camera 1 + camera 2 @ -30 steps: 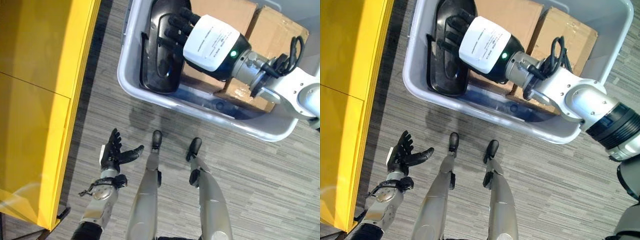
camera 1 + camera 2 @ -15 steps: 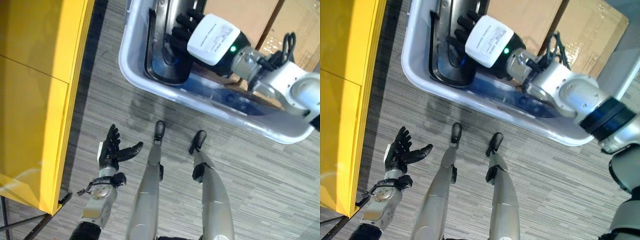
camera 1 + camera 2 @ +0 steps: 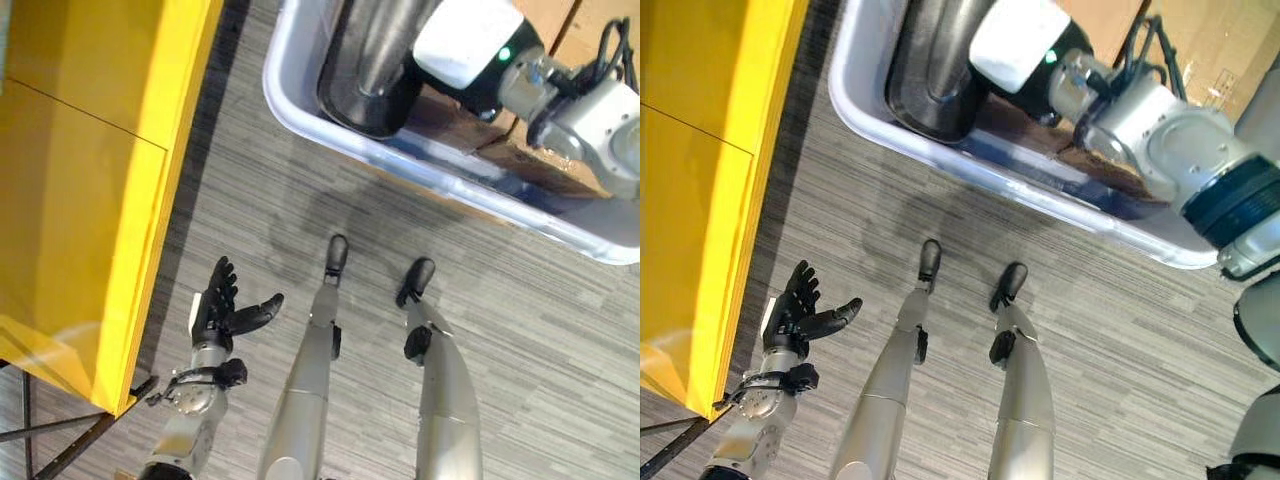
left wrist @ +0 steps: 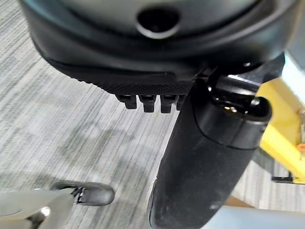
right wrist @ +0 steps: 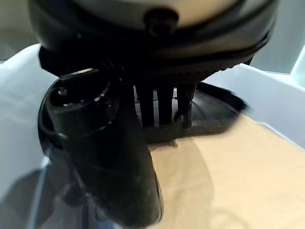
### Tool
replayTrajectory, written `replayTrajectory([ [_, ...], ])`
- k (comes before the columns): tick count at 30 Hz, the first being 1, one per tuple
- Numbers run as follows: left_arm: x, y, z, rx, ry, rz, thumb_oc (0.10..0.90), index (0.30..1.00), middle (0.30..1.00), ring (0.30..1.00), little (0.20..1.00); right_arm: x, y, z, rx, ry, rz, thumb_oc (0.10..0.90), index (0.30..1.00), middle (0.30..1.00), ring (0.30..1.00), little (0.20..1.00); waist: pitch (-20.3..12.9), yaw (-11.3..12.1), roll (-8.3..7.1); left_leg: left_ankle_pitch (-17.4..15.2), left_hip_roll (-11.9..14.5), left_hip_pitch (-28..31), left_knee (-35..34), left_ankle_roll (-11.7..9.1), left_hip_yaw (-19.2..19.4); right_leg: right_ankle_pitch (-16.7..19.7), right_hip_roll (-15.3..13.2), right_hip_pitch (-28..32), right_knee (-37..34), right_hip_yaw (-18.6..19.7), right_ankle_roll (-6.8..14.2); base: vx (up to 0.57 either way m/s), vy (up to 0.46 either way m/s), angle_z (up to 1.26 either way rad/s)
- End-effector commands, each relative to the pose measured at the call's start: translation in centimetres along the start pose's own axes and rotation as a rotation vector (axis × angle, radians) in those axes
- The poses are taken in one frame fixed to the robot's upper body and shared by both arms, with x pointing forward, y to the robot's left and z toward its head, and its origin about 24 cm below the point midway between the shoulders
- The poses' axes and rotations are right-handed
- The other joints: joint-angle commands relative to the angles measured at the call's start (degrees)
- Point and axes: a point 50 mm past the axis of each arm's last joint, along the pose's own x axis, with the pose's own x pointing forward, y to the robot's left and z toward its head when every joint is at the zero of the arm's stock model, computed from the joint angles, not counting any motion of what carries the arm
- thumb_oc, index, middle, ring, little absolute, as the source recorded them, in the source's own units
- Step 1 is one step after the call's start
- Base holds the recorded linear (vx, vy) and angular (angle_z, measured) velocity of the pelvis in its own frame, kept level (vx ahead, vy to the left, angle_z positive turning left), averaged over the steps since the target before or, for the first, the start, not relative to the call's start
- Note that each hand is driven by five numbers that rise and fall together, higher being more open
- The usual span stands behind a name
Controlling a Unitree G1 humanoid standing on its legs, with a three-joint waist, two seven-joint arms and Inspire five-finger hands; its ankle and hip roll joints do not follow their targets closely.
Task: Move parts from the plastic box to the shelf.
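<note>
A grey plastic box (image 3: 300, 110) stands ahead of me. Inside it, at its left end, lies a long black moulded part (image 3: 365, 70), seen too in the right wrist view (image 5: 214, 114). My right hand (image 3: 470, 40) reaches into the box over that part. In the right wrist view its fingers (image 5: 162, 107) run straight down onto the part's rim and the thumb (image 5: 109, 157) stands apart. My left hand (image 3: 222, 310) hangs low by the yellow shelf (image 3: 90, 180), open and holding nothing.
Brown cardboard boxes (image 3: 500, 135) fill the rest of the plastic box beside the black part. The yellow shelf's edge runs down the left side, close to my left hand. Grey striped floor (image 3: 300, 220) lies between shelf and box.
The whole picture has shifted, so the camera moved. My right hand has reached farther into the box along the black part. The left hand holds the same open pose.
</note>
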Motion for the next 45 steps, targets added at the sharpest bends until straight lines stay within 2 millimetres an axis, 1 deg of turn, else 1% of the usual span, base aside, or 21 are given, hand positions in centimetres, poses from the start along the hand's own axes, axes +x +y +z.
replayTrajectory([
  [1,0.3,0.9,1.8,-0.02,-0.097,0.029,0.9,1.0,1.0,1.0,1.0,-0.8,0.7,-2.1,-0.084,0.068,0.053,0.4,0.3,0.3,0.3,0.3,5.0,0.5,-0.7,-6.3,2.6,4.9,5.4,-1.6,-1.5,4.7,-7.2,15.5,-8.4,3.3,9.0,0.0,0.0,0.0],
  [5,0.4,0.7,1.2,-0.012,-0.063,0.017,0.9,1.0,1.0,1.0,1.0,-0.8,1.7,-0.5,-0.045,0.023,0.068,0.4,0.3,0.3,0.3,0.3,5.0,0.6,-1.55,-5.8,3.1,9.6,4.1,-1.9,-1.3,5.2,-7.0,20.6,-9.9,2.4,9.2,-0.01,-0.004,0.1],
  [11,0.9,0.6,1.0,0.009,-0.051,0.006,0.9,1.0,1.0,1.0,1.0,-1.4,2.5,0.4,-0.008,0.003,0.072,0.4,0.3,0.3,0.3,0.3,5.0,0.8,-2.66,-6.2,2.9,15.6,3.7,-1.7,-1.4,5.2,-6.9,27.3,-10.6,1.6,9.3,-0.02,-0.007,0.09],
  [14,1.1,0.7,1.2,0.016,-0.055,0.003,0.9,1.0,1.0,1.0,1.0,-1.5,2.2,0.5,-0.003,0.0,0.054,0.4,0.3,0.3,0.3,0.3,5.0,1.0,-3.01,-6.3,3.0,18.2,3.5,-1.7,-1.3,5.3,-7.0,29.9,-11.0,1.4,9.4,-0.01,-0.015,0.09],
  [19,1.6,0.4,2.1,0.034,-0.08,-0.039,0.9,1.0,1.0,1.0,1.0,-2.1,0.1,-0.5,-0.037,-0.001,-0.029,0.4,0.3,0.3,0.3,0.3,5.0,1.1,-4.74,-6.3,3.5,27.6,2.0,-1.4,-1.3,5.4,-6.9,39.3,-13.3,0.7,9.5,0.0,-0.005,-0.01],
  [21,1.8,-0.4,2.2,0.028,-0.081,-0.083,0.9,1.0,1.0,1.0,1.0,-2.6,-0.7,-1.2,-0.052,0.011,-0.058,0.4,0.3,0.3,0.3,0.3,4.7,1.2,-5.91,-6.8,3.8,32.6,1.6,-1.4,-1.3,5.3,-6.9,44.5,-14.7,0.5,9.6,0.02,-0.021,-0.07],
  [24,1.9,-0.9,2.3,0.058,-0.081,-0.123,0.9,1.0,1.0,1.0,1.0,-3.3,-1.8,-1.8,-0.064,0.015,-0.1,0.4,0.3,0.3,0.3,0.3,1.0,0.6,-7.59,-7.2,4.3,36.2,0.4,-1.4,-1.0,5.5,-6.1,48.1,-16.8,0.2,9.8,0.06,-0.025,-0.18],
  [25,2.0,-1.0,2.2,0.087,-0.076,-0.132,0.9,1.0,1.0,1.0,1.0,-3.6,-1.7,-1.7,-0.044,0.014,-0.109,0.4,0.3,0.3,0.3,0.3,-1.5,-0.1,-8.47,-7.4,4.7,38.2,-0.4,-1.4,-0.8,5.5,-5.6,49.8,-17.8,0.0,9.9,0.07,-0.028,-0.24],
  [27,2.2,-1.2,2.4,0.106,-0.09,-0.133,0.9,1.0,1.0,1.0,1.0,-3.9,-1.5,-1.8,-0.012,0.03,-0.121,0.4,0.3,0.3,0.3,0.3,-2.8,-0.5,-8.86,-7.3,4.8,39.3,-1.0,-1.4,-0.6,5.6,-5.4,50.8,-18.5,-0.1,10.0,0.04,-0.023,-0.22],
  [29,2.6,-1.4,2.6,0.155,-0.105,-0.13,0.9,1.0,1.0,1.0,1.0,-4.4,-1.2,-1.0,0.086,0.039,-0.157,0.4,0.3,0.3,0.3,0.3,-6.7,-1.8,-10.04,-7.4,5.4,42.6,-3.1,-1.4,0.0,6.1,-4.5,53.1,-20.3,0.6,10.2,0.05,-0.033,-0.1],
  [30,2.5,-1.3,2.6,0.162,-0.103,-0.13,0.9,1.0,1.0,1.0,1.0,-4.5,-1.0,-1.0,0.091,0.042,-0.155,0.4,0.3,0.3,0.3,0.3,-6.7,-1.6,-10.32,-7.4,5.5,42.9,-3.3,-1.4,0.1,6.2,-4.4,53.3,-20.4,0.6,10.1,0.02,-0.023,-0.13],
  [33,2.9,-1.5,3.5,0.265,-0.161,-0.141,0.9,1.0,1.0,1.0,1.0,-5.0,-0.3,0.1,0.187,0.048,-0.181,0.4,0.3,0.3,0.3,0.3,-10.5,-2.8,-10.9,-7.0,6.2,46.5,-6.3,-1.5,1.8,6.8,-3.6,55.2,-22.4,1.7,10.5,0.01,0.016,-0.25],
  [34,3.0,-1.6,4.1,0.307,-0.195,-0.139,0.9,1.0,1.0,1.0,1.0,-5.2,-0.3,0.6,0.237,0.04,-0.193,0.4,0.3,0.3,0.3,0.3,-11.9,-3.4,-10.89,-6.8,6.5,47.6,-7.4,-1.6,2.5,7.1,-3.5,55.8,-23.1,2.1,10.7,0.02,0.026,-0.23],
  [35,3.4,-1.4,5.2,0.483,-0.272,-0.112,0.9,1.0,1.0,1.0,1.0,-5.4,-0.5,1.2,0.298,0.033,-0.237,0.4,0.3,0.3,0.3,0.3,-14.3,-4.8,-10.23,-6.6,6.9,49.2,-8.8,-1.9,3.6,7.4,-3.4,56.5,-24.4,2.7,11.0,0.02,0.025,-0.3],
  [36,3.6,-1.3,6.8,0.688,-0.378,-0.098,0.9,1.0,1.0,1.0,1.0,-5.8,-0.7,1.5,0.331,0.03,-0.253,0.4,0.3,0.3,0.3,0.3,-15.4,-5.2,-10.2,-6.2,7.1,50.2,-9.5,-2.1,4.4,7.9,-3.3,57.0,-25.0,3.2,11.1,0.04,0.018,-0.3],
  [37,3.6,-1.3,6.8,0.693,-0.378,-0.099,0.9,1.0,1.0,1.0,1.0,-5.9,-0.6,1.5,0.334,0.032,-0.252,0.4,0.3,0.3,0.3,0.3,-15.6,-5.1,-10.36,-6.4,7.2,50.5,-9.8,-2.1,4.4,7.7,-3.2,57.2,-25.2,3.2,11.2,0.04,0.015,-0.28],
  [39,3.7,-2.4,9.5,0.796,-0.551,-0.099,0.9,1.0,1.0,1.0,1.0,-6.0,-1.6,2.6,0.47,0.005,-0.353,0.4,0.3,0.3,0.3,0.3,-17.6,-6.6,-9.59,-6.7,7.5,52.0,-9.8,-2.0,5.8,8.2,-3.3,57.7,-25.7,4.1,11.3,-0.01,0.017,-0.3],
  [40,3.6,-2.4,9.1,0.786,-0.535,-0.104,0.9,1.0,1.0,1.0,1.0,-6.2,-1.7,2.9,0.491,-0.006,-0.36,0.4,0.3,0.3,0.3,0.3,-18.2,-6.7,-9.65,-6.5,7.5,52.3,-9.8,-2.0,6.1,8.4,-3.4,57.7,-25.9,4.5,11.3,0.01,0.022,-0.31],
  [41,3.4,-2.7,10.0,0.823,-0.606,-0.083,0.9,1.0,1.0,1.0,1.0,-6.3,-2.2,3.4,0.547,-0.022,-0.401,0.4,0.3,0.3,0.3,0.3,-19.3,-7.3,-9.27,-7.3,7.6,53.3,-10.0,-2.0,6.8,8.1,-3.2,57.9,-26.0,5.3,11.3,0.05,0.022,-0.36],
  [42,3.3,-2.7,10.0,0.825,-0.606,-0.085,0.9,1.0,1.0,1.0,1.0,-6.3,-2.2,3.4,0.549,-0.02,-0.4,0.4,0.3,0.3,0.3,0.3,-19.3,-7.1,-9.37,-7.3,7.6,53.3,-10.0,-2.0,6.9,8.1,-3.2,57.9,-26.0,5.4,11.3,0.04,0.014,-0.37],
  [45,2.4,-3.2,13.1,1.007,-0.865,-0.009,0.9,1.0,1.0,1.0,1.0,-6.9,-3.9,5.3,0.725,-0.107,-0.517,0.4,0.3,0.3,0.3,0.3,-22.8,-9.5,-7.63,-7.5,8.1,55.4,-10.0,-1.9,9.1,8.2,-2.6,57.5,-25.7,8.2,10.9,0.01,0.002,-0.4],
])
